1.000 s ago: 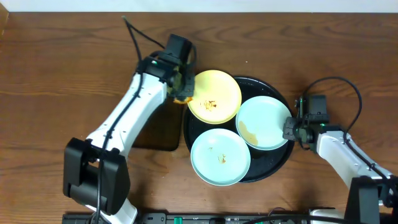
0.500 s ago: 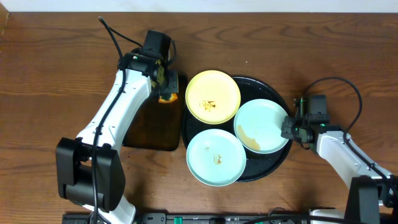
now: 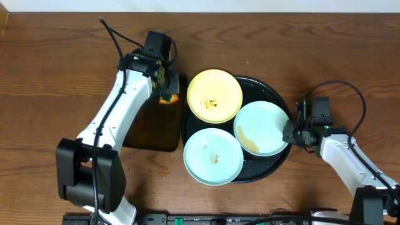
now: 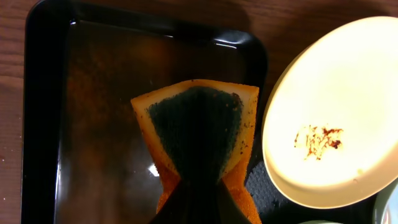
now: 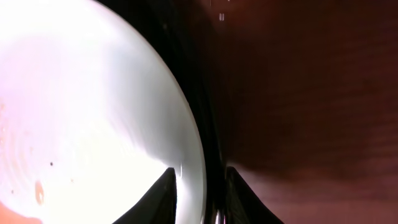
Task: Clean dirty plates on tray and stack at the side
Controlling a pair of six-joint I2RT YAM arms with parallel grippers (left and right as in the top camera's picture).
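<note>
From overhead, the left claw [image 3: 167,87] is clamped on the orange sponge [image 3: 166,98] above the rectangular tray [image 3: 150,134]. The yellow plate [image 3: 214,95] lies just beside it, toward the round tray [image 3: 275,164], and is nearer this arm than the other. The right claw [image 3: 289,133] sits at that tray's opposite rim, against a mint plate [image 3: 262,128]. The left wrist view puts the speckled yellow plate to the right of the pinched sponge. The right wrist view shows the jaws partly open astride the tray rim, with the mint plate's edge between them
</note>
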